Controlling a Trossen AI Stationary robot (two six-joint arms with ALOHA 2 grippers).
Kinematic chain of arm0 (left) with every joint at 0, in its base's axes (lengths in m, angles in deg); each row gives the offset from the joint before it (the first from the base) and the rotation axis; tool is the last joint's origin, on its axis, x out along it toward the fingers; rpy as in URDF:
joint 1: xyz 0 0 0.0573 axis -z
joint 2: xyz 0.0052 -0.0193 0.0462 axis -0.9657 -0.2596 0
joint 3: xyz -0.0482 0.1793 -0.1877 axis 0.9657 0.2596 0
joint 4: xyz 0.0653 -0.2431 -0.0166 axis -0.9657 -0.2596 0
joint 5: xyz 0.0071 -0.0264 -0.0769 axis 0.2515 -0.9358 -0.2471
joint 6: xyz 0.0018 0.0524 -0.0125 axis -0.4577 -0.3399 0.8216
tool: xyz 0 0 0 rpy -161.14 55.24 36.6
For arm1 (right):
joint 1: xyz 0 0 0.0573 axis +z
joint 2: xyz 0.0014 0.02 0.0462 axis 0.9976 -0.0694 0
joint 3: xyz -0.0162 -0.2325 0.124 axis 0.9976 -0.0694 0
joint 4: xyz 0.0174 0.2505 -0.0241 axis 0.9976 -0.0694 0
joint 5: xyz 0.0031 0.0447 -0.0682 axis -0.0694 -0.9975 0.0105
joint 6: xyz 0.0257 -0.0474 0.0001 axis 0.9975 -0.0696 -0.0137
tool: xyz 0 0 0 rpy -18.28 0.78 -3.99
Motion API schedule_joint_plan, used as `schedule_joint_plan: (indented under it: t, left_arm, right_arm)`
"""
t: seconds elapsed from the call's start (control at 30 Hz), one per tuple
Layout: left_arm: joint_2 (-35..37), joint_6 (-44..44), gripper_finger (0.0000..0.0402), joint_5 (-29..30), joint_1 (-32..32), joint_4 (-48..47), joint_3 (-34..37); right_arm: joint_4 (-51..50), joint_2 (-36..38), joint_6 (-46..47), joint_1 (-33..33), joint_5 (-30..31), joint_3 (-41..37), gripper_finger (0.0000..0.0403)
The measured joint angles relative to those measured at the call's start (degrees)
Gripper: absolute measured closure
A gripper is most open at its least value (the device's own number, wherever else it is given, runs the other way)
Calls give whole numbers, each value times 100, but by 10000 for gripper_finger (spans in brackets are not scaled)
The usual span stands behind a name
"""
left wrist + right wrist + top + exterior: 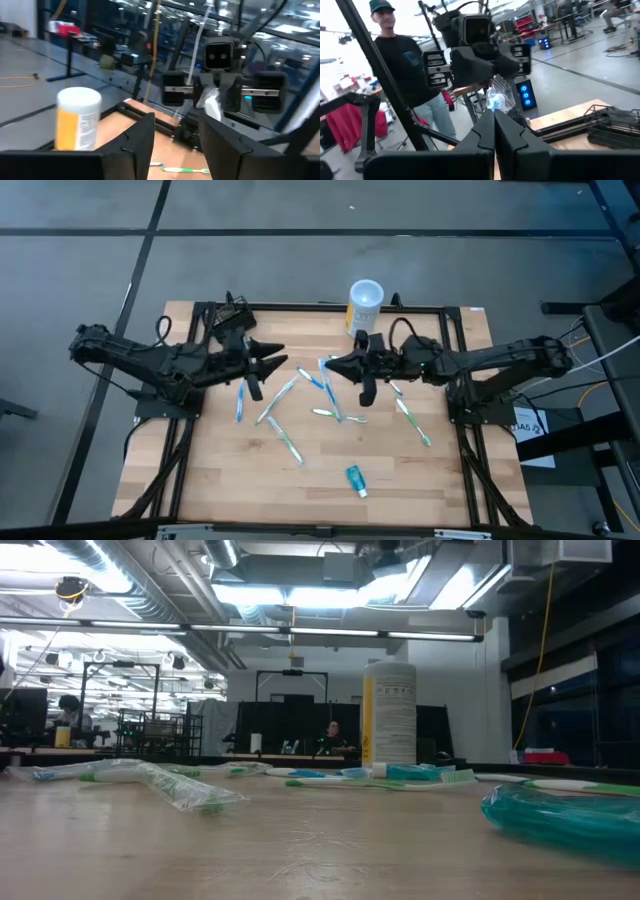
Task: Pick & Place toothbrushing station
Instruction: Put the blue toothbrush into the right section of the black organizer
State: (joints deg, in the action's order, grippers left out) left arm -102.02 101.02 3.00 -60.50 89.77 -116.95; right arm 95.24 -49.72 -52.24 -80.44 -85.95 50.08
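the high view alone takes in the whole wooden bench (225, 475): loose toothbrushes (285, 438) scattered across its middle, a teal tube (356, 478) nearer the front edge, and a white-and-yellow cup (365, 300) upright at the far edge. the low view sees the same cup (390, 712) standing tall behind a line of wrapped toothbrushes (180, 785), with the teal tube (565, 820) lying close on the right; beyond is a large workshop with ceiling lights, racks and a seated person (330, 737). the wrist views show a crinkled clear wrapper (498, 97) in the air between the two arms. the right wrist view also catches a standing person (397, 55) in a dark top beside the bench.

i cannot make out the toothbrushing station in any view, so i cannot tell where it is.

both arms reach in level over the middle of the bench, tips facing each other and near together. the left gripper (272, 354) is released, its fingers (140, 142) spread with nothing between them. the right gripper (338, 364) is clenched, fingers (485, 132) pressed together; the wrapper sits right at its tips, and i cannot tell whether it is pinched.
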Motion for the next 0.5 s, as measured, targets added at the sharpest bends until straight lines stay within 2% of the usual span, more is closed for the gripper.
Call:
schedule_joint_plan:
  t: [0.13,0.27,0.37,0.5]
  left_arm:
    - [-302,220,223,-795,-394,82,11]
    - [-518,255,196,-1472,-571,719,4]
    - [-586,250,187,-1742,-614,1022,7]
    - [-566,256,187,-1778,-612,1102,-2]
  right_arm:
    - [-141,-164,-104,-61,-234,341,403]
    - [-352,-252,-217,-67,-265,597,403]
    - [-614,-250,-259,-70,-241,676,403]
    - [-652,-251,-259,-74,-224,676,403]
